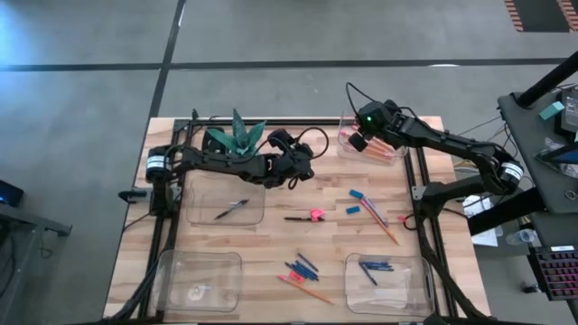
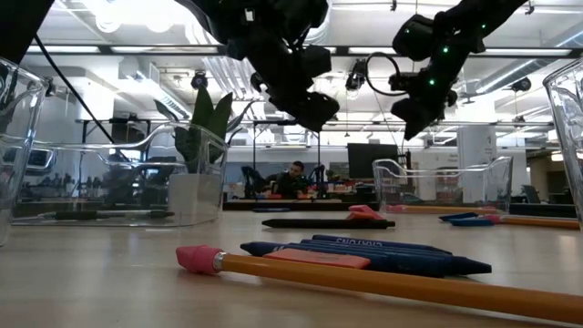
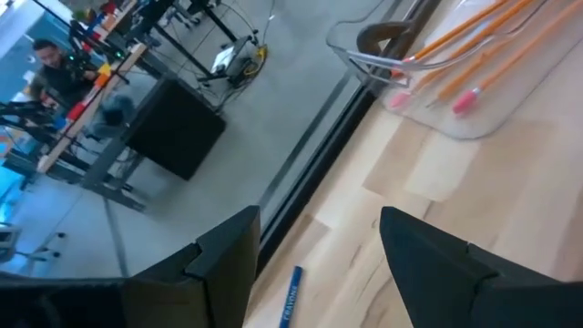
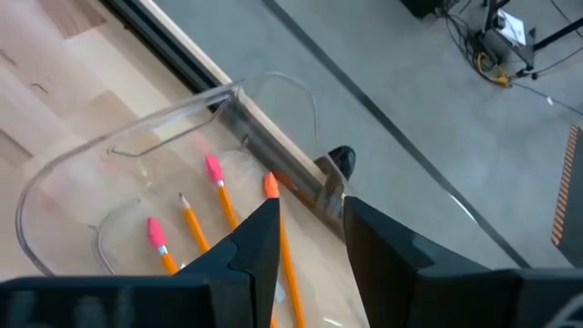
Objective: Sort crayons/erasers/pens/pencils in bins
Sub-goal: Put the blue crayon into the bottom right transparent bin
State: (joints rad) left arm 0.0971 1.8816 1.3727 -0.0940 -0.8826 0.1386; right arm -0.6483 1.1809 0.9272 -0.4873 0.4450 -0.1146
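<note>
Right pincer (image 1: 361, 142) hangs over the far-right clear plastic bin (image 1: 346, 137) w/ fingers narrowly apart & empty, above the pencils already in that bin. Left pincer (image 1: 293, 176) waits wide, empty, over the wooden worktop (image 1: 271, 248) left of that bin — near the potted green plant (image 1: 235, 137). Risk: released at a tilt, any further pencil could ride the bin wall & roll out, since that bin sits at the worktop's far edge by the black frame rail. Open room lies toward centre; loose pencils, blue crayons & erasers (image 1: 317, 215) wait there.
</note>
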